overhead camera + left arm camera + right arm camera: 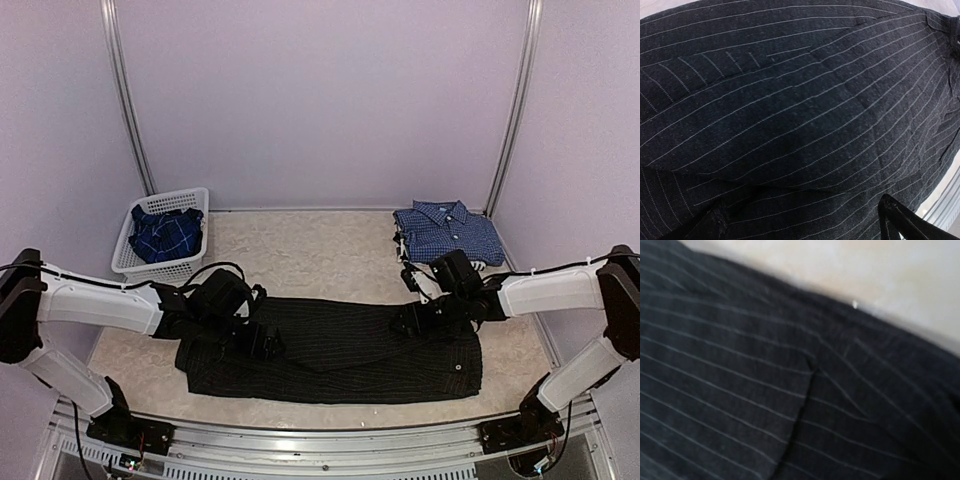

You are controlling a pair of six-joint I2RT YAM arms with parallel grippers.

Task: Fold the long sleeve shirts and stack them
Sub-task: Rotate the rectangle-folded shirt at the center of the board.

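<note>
beige table (330, 245). black pinstriped trousers (340, 355) spread flat across near centre. white lattice basket (135, 255) far left, holding crumpled dark blue plaid shirt (165, 235). blue checked shirt (448, 232) folded, far right. left gripper (265, 342) spread wide over black cloth. right gripper (410, 320) at its far edge; grip state can't tell.

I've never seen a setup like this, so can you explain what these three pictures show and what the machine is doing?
Two robot arms are bolted at the near edge of a table. One picture looks down from above; the other two come from cameras on each wrist, close over cloth. A pair of black pinstriped trousers lies spread out. The left tool hangs open over it; the right tool is near it, its grip state impossible to tell. A folded checked shirt sits back right, a plaid shirt in a white basket back left.
</note>
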